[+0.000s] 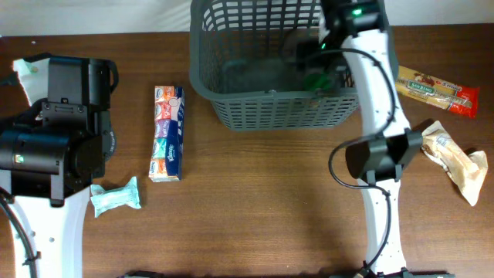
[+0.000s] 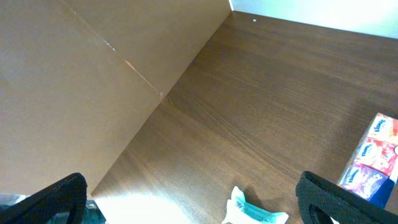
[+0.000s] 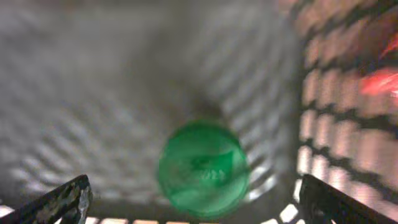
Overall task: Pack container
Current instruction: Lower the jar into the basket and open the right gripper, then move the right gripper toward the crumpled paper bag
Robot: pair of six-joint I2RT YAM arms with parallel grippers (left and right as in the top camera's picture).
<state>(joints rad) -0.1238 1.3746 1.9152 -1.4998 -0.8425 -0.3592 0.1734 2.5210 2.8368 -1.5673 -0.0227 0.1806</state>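
Note:
The container (image 1: 231, 100) is a large dark grey lattice basket at the top middle of the table. A round green object (image 1: 315, 79) lies inside it near the right wall; it also shows blurred in the right wrist view (image 3: 203, 168). My right gripper (image 3: 196, 202) is open over the inside of the basket, with the green object between and below its fingers, not held. My left gripper (image 2: 193, 199) is open and empty above the table at the left, with a small teal and white packet (image 2: 252, 211) below it.
A long tissue multipack (image 1: 167, 133) lies left of the basket. The teal packet (image 1: 116, 196) lies at the lower left. A yellow and red packet (image 1: 436, 89) and a beige wrapped pack (image 1: 457, 161) lie right of the basket. A white item (image 1: 27, 73) is at the far left.

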